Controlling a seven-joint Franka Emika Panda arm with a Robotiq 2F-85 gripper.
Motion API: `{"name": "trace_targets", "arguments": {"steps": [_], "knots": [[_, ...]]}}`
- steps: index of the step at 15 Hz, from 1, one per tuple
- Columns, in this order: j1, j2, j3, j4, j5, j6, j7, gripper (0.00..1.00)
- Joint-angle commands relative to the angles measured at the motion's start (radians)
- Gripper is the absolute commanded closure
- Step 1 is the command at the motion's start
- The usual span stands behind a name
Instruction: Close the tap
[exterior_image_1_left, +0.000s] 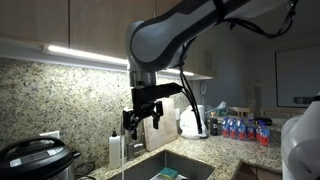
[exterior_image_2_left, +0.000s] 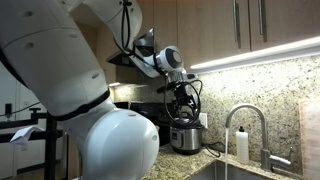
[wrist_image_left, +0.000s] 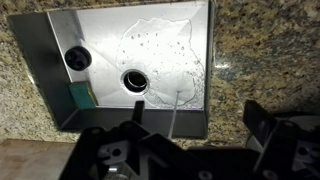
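Observation:
The tap (exterior_image_2_left: 246, 118) is a slim silver faucet with an arched spout at the back of the sink, with its small side lever (exterior_image_2_left: 281, 160) low on its right. My gripper (exterior_image_2_left: 181, 92) hangs well above the counter, apart from the tap, with its fingers spread and nothing between them. It also shows in an exterior view (exterior_image_1_left: 146, 112). The wrist view looks straight down past the open fingers (wrist_image_left: 195, 125) into the steel sink (wrist_image_left: 195, 60). A thin pale line (wrist_image_left: 176, 112) crosses the sink's near wall; it is running water.
A white soap bottle (exterior_image_2_left: 241, 147) stands next to the tap, also in an exterior view (exterior_image_1_left: 116, 150). A rice cooker (exterior_image_2_left: 185, 137) sits on the granite counter. Water bottles (exterior_image_1_left: 240, 128) stand at the far end. A green sponge (wrist_image_left: 80, 95) lies in the sink.

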Motion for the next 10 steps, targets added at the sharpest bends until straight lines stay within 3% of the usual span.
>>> {"name": "trace_targets", "arguments": {"steps": [1, 10], "knots": [[0.009, 0.001, -0.052, -0.008, -0.030, -0.003, -0.026, 0.00], [-0.029, -0.003, -0.214, -0.051, -0.030, 0.053, -0.132, 0.00]]}}
